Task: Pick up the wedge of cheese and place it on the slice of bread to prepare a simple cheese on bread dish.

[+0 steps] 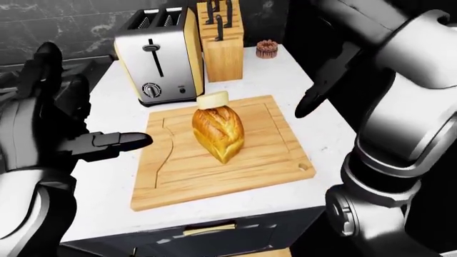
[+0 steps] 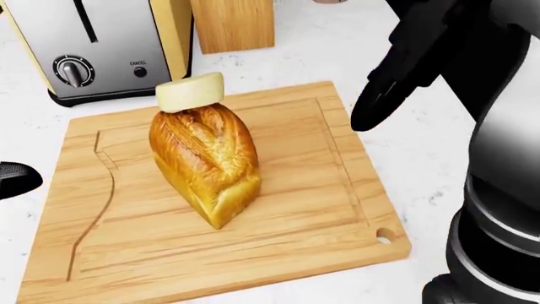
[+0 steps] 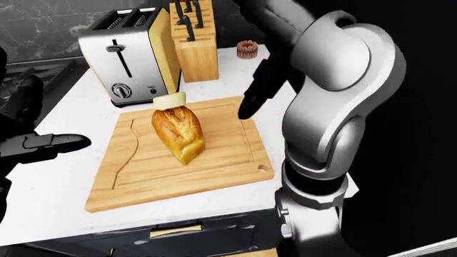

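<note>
A golden loaf of bread (image 2: 207, 161) lies on the wooden cutting board (image 2: 321, 209). A pale wedge of cheese (image 2: 190, 92) rests on the loaf's upper end, near the toaster. My right hand (image 1: 321, 88) hangs open and empty above the board's right edge, apart from the cheese. My left hand (image 1: 79, 139) is open and empty at the left, level with the board, one finger pointing toward it.
A steel toaster (image 1: 158, 56) stands above the board. A wooden knife block (image 1: 221, 40) is right of it, and a small brown cake (image 1: 266, 48) further right. The white counter (image 1: 314, 123) ends close below the board, with a drawer (image 1: 210, 230) beneath.
</note>
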Tool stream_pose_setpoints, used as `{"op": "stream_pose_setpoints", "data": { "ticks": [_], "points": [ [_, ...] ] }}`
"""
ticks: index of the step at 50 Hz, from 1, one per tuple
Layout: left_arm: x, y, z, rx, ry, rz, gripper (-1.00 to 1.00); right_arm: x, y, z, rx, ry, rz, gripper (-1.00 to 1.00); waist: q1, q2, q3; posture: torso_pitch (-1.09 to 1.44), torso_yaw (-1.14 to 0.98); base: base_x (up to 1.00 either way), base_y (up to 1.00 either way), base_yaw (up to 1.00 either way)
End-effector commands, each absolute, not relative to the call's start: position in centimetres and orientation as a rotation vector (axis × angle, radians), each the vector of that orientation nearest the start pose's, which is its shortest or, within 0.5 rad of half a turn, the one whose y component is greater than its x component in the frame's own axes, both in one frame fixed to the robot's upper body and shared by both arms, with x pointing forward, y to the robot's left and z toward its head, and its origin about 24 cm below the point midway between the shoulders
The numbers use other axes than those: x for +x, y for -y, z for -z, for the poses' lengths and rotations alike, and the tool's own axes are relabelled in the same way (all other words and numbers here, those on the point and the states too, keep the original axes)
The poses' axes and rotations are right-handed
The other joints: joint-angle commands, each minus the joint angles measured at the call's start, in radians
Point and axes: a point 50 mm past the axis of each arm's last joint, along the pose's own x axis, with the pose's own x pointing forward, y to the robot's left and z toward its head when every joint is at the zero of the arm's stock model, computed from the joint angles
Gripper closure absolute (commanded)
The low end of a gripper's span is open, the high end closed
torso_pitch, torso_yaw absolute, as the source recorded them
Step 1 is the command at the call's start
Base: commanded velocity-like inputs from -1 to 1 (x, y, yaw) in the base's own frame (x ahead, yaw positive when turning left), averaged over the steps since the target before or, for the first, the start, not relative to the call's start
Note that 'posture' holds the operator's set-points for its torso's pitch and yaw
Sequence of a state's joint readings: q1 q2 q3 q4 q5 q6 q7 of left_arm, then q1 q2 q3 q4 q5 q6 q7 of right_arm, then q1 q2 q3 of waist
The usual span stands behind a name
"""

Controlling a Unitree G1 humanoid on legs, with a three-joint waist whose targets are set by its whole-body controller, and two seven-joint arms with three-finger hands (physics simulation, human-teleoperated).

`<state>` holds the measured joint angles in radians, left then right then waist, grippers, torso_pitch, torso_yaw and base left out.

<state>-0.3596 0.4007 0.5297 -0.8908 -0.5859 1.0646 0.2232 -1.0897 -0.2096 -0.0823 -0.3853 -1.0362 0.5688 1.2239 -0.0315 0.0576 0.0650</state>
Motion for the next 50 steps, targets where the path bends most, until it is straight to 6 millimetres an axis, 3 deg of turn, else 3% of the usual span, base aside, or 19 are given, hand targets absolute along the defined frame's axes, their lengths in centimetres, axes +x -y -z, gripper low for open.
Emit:
{"op": "stream_pose_setpoints", "data": {
  "ticks": [1,4,13,20,27,37,50],
  "points": [
    [21.1,-22.6,-25.8,0.014,0.348,-0.179,-1.00,27.0,12.7,-36.2,-0.974,0.417,-0.233,-1.00,0.002,0.001,-0.023,0.00,0.00,0.00,0.00,0.00],
    [21.0,-22.6,-25.9,0.015,0.351,-0.180,-1.00,28.0,13.2,-35.4,-0.842,0.420,-0.221,-1.00,0.004,0.001,-0.025,0.00,0.00,0.00,0.00,0.00],
    [20.6,-22.6,-26.5,0.018,0.362,-0.178,-1.00,28.6,13.2,-35.5,-0.822,0.441,-0.202,-1.00,0.008,0.000,-0.026,0.00,0.00,0.00,0.00,0.00],
    [18.7,-23.5,-28.4,0.011,0.412,-0.198,-1.00,27.1,14.2,-36.1,-0.775,0.488,-0.150,-1.00,0.008,-0.001,-0.020,0.00,0.00,0.00,0.00,0.00],
    [15.4,-24.7,-31.3,0.001,0.486,-0.238,-1.00,25.7,15.7,-36.3,-0.741,0.525,-0.092,-1.00,0.004,0.006,-0.010,0.00,0.00,0.00,0.00,0.00],
    [13.3,-25.5,-32.7,-0.008,0.539,-0.273,-1.00,25.0,16.3,-36.9,-0.696,0.613,-0.033,-1.00,0.004,0.020,-0.002,0.00,0.00,0.00,0.00,0.00],
    [11.5,-25.6,-34.5,-0.003,0.617,-0.284,-1.00,22.2,15.5,-39.2,-0.621,0.870,-0.034,-1.00,0.001,0.021,0.008,0.00,0.00,0.00,0.00,0.00]
  ]
}}
